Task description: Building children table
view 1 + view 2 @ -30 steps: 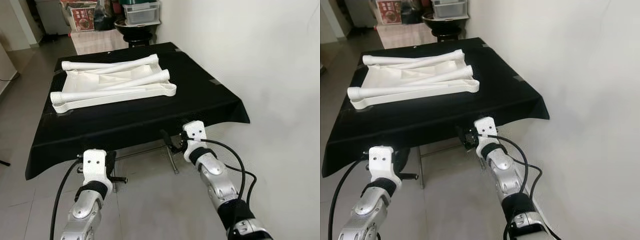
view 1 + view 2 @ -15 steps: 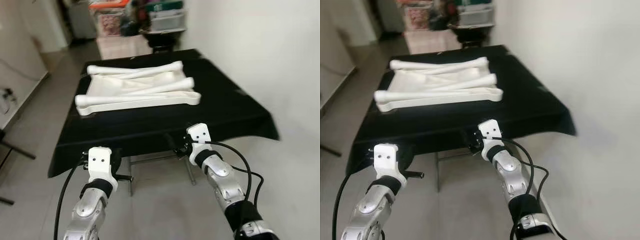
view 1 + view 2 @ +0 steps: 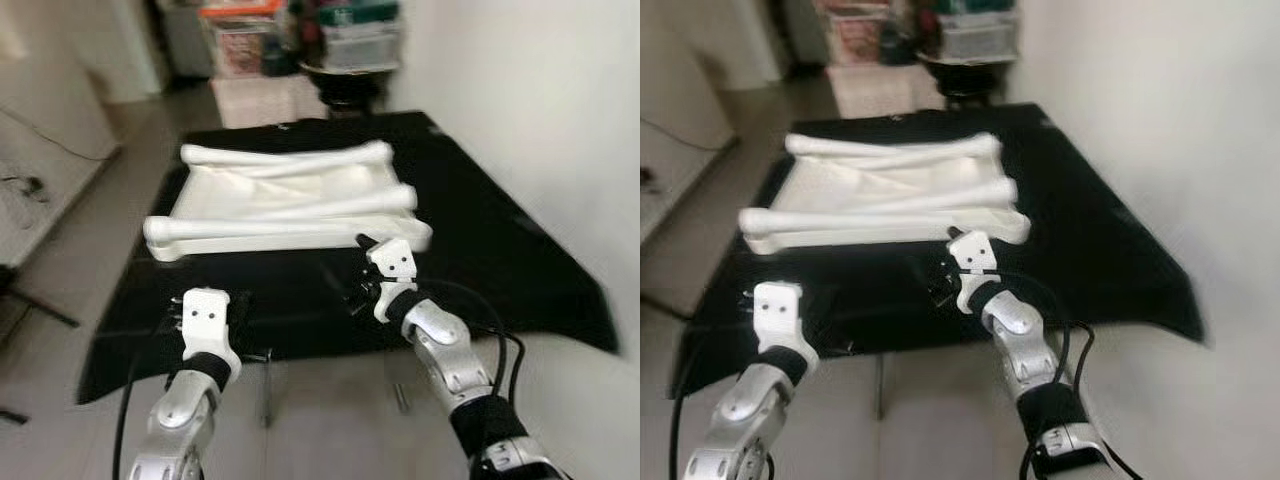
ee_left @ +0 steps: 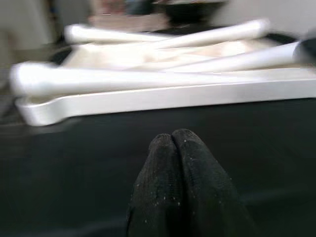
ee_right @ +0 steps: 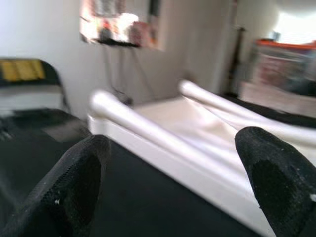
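A white children's table top [image 3: 290, 195] lies upside down on a table draped in black cloth [image 3: 500, 250]. Four white legs rest loose on it: two crossing along its front edge [image 3: 250, 230], two crossing at the back [image 3: 290, 155]. My right gripper [image 3: 358, 272] hovers open just before the top's front right corner, its fingers [image 5: 79, 177] spread wide toward the front legs [image 5: 148, 131]. My left gripper [image 3: 238, 308] is over the cloth's front part, short of the top's front rim [image 4: 163, 96], with its fingertips [image 4: 173, 143] pressed together and nothing held.
A white wall [image 3: 520, 90] runs close along the table's right side. Boxes and storage bins [image 3: 300, 35] and a dark round stool [image 3: 345, 75] stand behind the table. Open tiled floor [image 3: 70, 210] lies to the left, with cables by the far left wall.
The camera has closed in on the table. Both grippers have moved forward from the cloth's front edge to over the cloth, the right one reaching the top's front right corner.
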Motion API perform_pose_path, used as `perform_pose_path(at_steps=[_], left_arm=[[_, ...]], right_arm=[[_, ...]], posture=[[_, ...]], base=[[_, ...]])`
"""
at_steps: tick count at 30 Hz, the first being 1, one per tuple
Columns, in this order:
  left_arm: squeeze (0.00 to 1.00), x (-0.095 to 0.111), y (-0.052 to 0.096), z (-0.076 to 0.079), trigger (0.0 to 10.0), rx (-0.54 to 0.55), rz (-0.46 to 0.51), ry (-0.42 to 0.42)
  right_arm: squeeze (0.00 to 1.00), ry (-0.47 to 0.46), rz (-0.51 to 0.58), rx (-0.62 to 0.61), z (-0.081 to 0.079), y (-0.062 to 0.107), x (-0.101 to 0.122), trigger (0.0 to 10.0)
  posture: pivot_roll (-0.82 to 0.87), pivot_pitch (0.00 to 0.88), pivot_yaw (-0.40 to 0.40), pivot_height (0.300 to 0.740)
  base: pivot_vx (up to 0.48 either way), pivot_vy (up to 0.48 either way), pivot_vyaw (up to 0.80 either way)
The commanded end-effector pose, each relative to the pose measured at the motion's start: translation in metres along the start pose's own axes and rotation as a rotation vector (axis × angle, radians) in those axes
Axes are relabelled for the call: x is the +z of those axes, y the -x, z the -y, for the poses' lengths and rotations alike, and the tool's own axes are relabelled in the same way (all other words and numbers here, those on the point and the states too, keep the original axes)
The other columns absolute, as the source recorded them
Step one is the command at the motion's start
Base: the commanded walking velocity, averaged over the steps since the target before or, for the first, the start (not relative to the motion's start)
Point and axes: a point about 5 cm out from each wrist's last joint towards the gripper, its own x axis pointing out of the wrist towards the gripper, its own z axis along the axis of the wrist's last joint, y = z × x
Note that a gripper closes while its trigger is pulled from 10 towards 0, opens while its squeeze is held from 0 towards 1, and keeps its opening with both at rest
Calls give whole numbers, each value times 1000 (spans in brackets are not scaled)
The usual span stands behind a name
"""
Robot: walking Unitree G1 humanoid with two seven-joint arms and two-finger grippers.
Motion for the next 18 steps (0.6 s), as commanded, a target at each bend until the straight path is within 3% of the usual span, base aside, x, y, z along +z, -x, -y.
perform_pose_path(at_steps=[1, 7, 10, 18], left_arm=[[0, 2, -1, -1, 10000, 3, 0, -4], [0, 3, -1, 0, 10000, -7, 0, -6], [0, 3, -1, 3, 10000, -22, 0, -4], [0, 2, -2, 5, 10000, -27, -7, 10]], right_arm=[[0, 5, 22, 5, 4, -1, 7, 10000], [0, 153, -10, 88, 7, -10, 26, 10000], [0, 302, -95, 184, 6, -12, 32, 10000], [0, 464, -159, 233, 15, -14, 50, 10000]], posture=[[4, 0, 40, 740], [6, 0, 39, 740], [8, 0, 36, 740], [7, 0, 22, 740]], base=[[394, 0, 0], [393, 0, 0], [389, 0, 0], [326, 0, 0]])
